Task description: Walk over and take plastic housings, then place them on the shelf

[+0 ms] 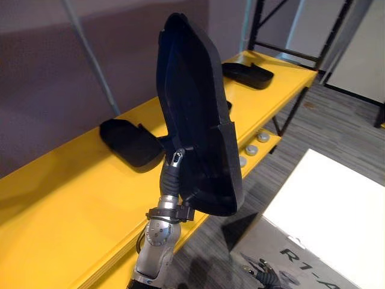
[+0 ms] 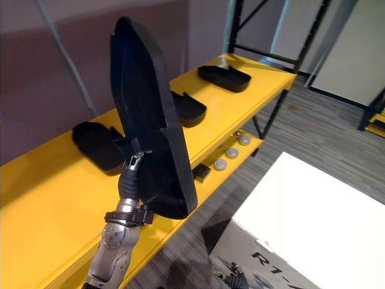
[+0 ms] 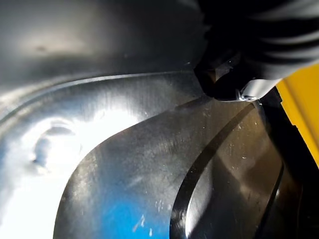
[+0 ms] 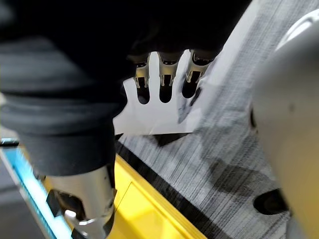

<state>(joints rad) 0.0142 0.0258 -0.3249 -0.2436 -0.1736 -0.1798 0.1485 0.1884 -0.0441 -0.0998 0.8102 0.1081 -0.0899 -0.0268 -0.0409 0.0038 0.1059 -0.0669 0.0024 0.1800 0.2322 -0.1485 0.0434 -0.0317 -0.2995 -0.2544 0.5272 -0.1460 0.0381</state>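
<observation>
A large black plastic housing (image 1: 195,108) stands upright above the yellow shelf (image 1: 72,198), with my left hand (image 1: 175,159) shut on its lower edge from the left. The left wrist view looks into the housing's glossy hollow inside (image 3: 149,149) from very close. Three more black housings lie on the shelf: one (image 1: 129,141) just left of my hand, one (image 2: 187,107) partly behind the held piece, one (image 1: 248,73) at the far end. My right hand (image 4: 168,69) hangs over the grey carpet, fingers relaxed and holding nothing.
A white-topped box (image 1: 337,211) stands on the carpet at the lower right. Round silver parts (image 1: 252,149) sit on the lower yellow shelf level. Black rack uprights (image 1: 260,24) rise at the shelf's far end, and a grey wall runs behind it.
</observation>
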